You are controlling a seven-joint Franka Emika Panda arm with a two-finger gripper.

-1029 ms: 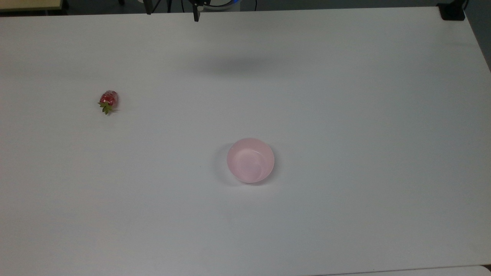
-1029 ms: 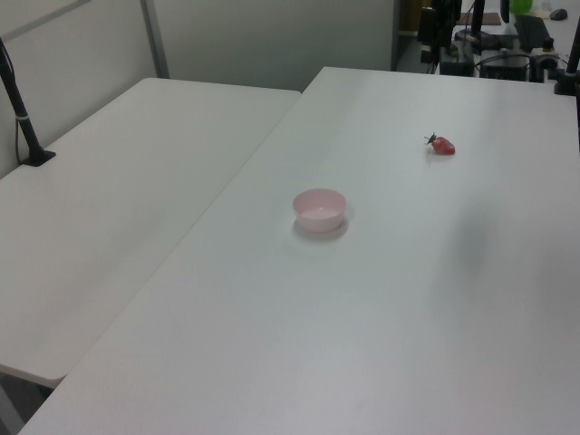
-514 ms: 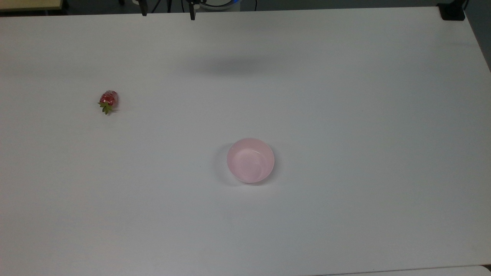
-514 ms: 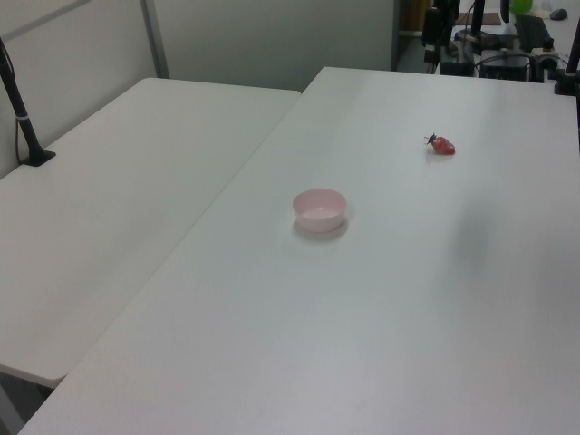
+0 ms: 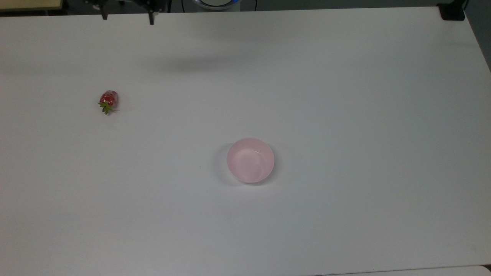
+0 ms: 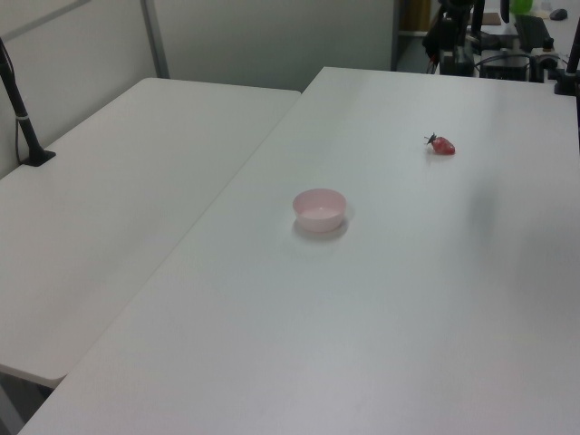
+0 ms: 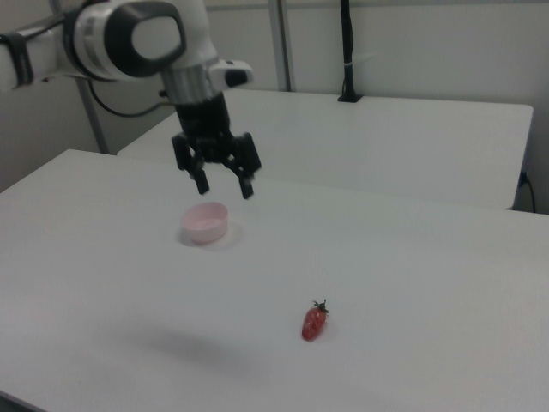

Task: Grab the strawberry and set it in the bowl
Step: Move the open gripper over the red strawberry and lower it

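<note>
Since the earlier frames, the tool (image 5: 127, 17) has slid along the top edge of the top view, from near the middle toward the upper left, and its fingers have stayed wide apart. That carries it closer to the strawberry's side of the desk (image 5: 345, 96), so the reach toward the fruit seems to be under way, with the pickup itself not yet begun.

In the right view the tool (image 7: 225, 184) hangs in the upper left of the frame, high above the desk, pointing down. Its two dark fingers stand wide apart with nothing between them, and they touch nothing.

The strawberry (image 5: 108, 100) lies on its side on the desk at the left of the top view, green leaves toward the bottom of the frame. It sits well apart from the bowl (image 5: 250, 160), which rests just below the centre and is empty. In the right view the strawberry (image 7: 314, 322) is lower right of centre, the bowl (image 7: 206, 222) left of centre below the tool.
</note>
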